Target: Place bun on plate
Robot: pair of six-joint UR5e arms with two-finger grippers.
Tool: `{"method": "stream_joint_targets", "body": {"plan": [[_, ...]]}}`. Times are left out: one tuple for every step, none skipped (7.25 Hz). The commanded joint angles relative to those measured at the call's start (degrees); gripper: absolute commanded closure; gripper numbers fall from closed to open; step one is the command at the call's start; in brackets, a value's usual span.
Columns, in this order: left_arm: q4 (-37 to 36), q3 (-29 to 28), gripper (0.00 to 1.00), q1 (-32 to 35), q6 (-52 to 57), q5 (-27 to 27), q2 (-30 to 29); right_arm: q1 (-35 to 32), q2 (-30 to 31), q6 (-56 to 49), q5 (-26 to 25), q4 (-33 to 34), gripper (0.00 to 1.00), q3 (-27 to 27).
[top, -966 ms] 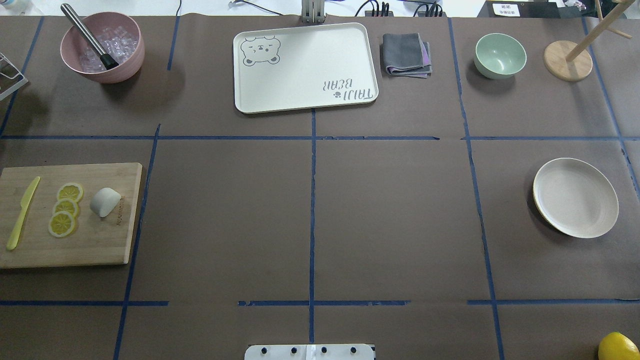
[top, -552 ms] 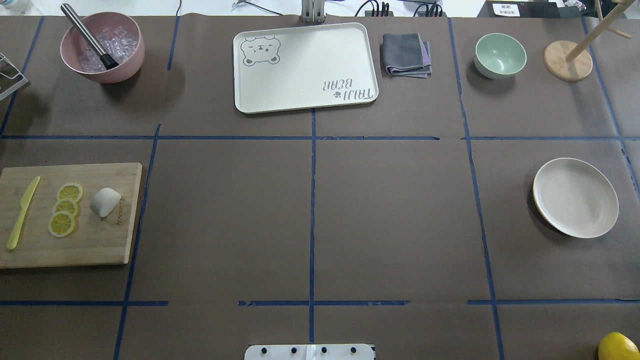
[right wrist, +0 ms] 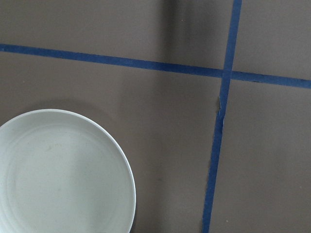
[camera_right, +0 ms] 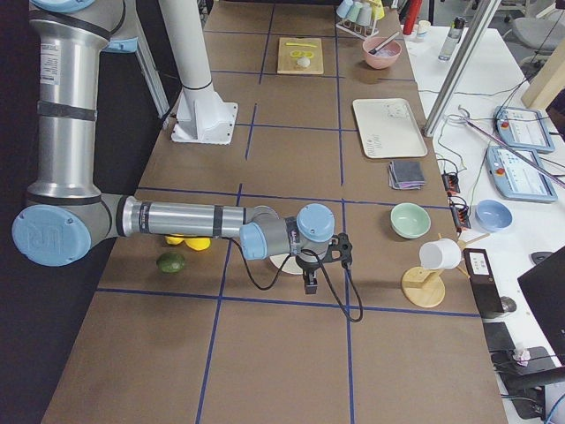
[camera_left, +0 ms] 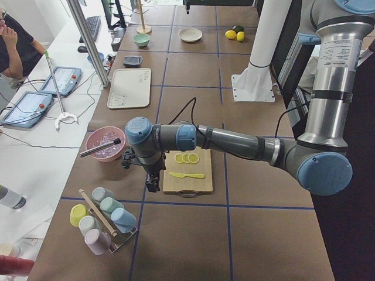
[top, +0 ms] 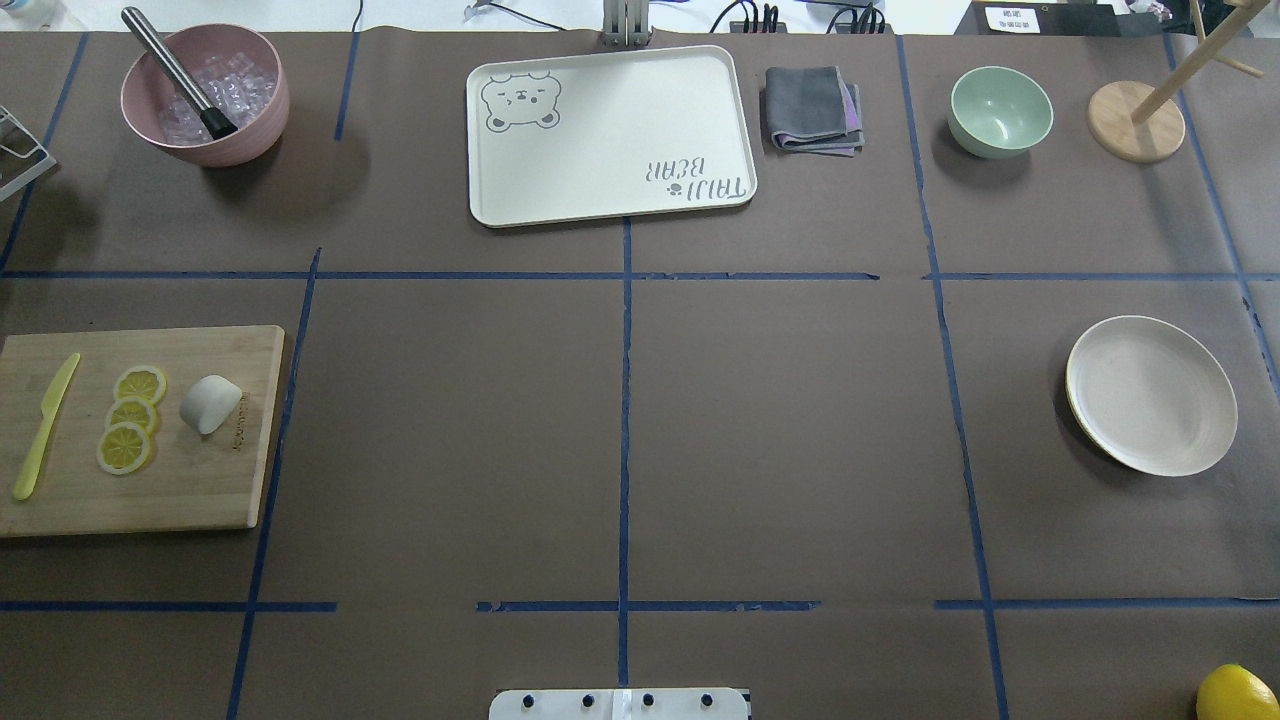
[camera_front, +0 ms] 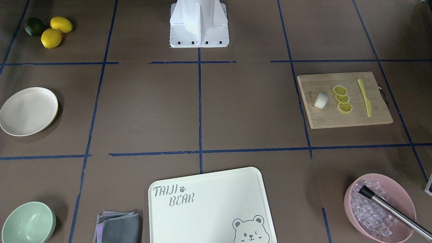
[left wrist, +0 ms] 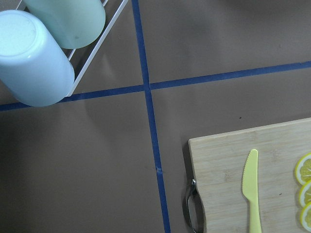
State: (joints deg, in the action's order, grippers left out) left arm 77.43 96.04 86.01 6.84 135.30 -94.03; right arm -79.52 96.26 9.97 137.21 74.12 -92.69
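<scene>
The bun [top: 211, 403] [camera_front: 321, 100] is a small white roll lying on a wooden cutting board [top: 200, 480] at the table's left, next to three lemon slices [top: 130, 415]. The cream plate [top: 1150, 395] [camera_front: 28, 111] [right wrist: 63, 174] sits bare at the table's right. Neither gripper shows in the overhead or front views. In the exterior left view my left gripper [camera_left: 151, 181] hangs off the board's outer end. In the exterior right view my right gripper [camera_right: 309, 284] hovers beside the plate. I cannot tell whether either gripper is open or shut.
A yellow knife [top: 45, 425] lies on the board. At the back are a pink bowl of ice [top: 205, 95], a bear-print tray [top: 610, 135], a grey cloth [top: 813, 110], a mint bowl [top: 1000, 110] and a wooden stand [top: 1135, 120]. A cup rack [camera_left: 102, 219] stands past the board.
</scene>
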Motion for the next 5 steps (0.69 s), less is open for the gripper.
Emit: {"method": "stream_joint_targets", "body": {"plan": [[0.1,0.4,0.00,0.0,-0.1,3.0,0.2,4.1,-0.2,11.2,-0.1,-7.6,0.02,2.9],[0.1,0.6,0.00,0.0,-0.1,3.0,0.3,6.7,-0.2,18.3,-0.4,-13.6,0.02,4.2],[0.1,0.6,0.00,0.0,-0.1,3.0,0.6,8.8,-0.2,26.0,-0.8,-21.9,0.02,6.9],[0.3,0.6,0.00,0.0,-0.2,2.5,0.5,10.3,-0.2,29.6,-2.2,-27.0,0.02,8.9],[0.3,1.2,0.00,0.0,-0.2,2.4,0.5,10.6,-0.1,29.8,-2.3,-29.4,0.02,10.8]]}}
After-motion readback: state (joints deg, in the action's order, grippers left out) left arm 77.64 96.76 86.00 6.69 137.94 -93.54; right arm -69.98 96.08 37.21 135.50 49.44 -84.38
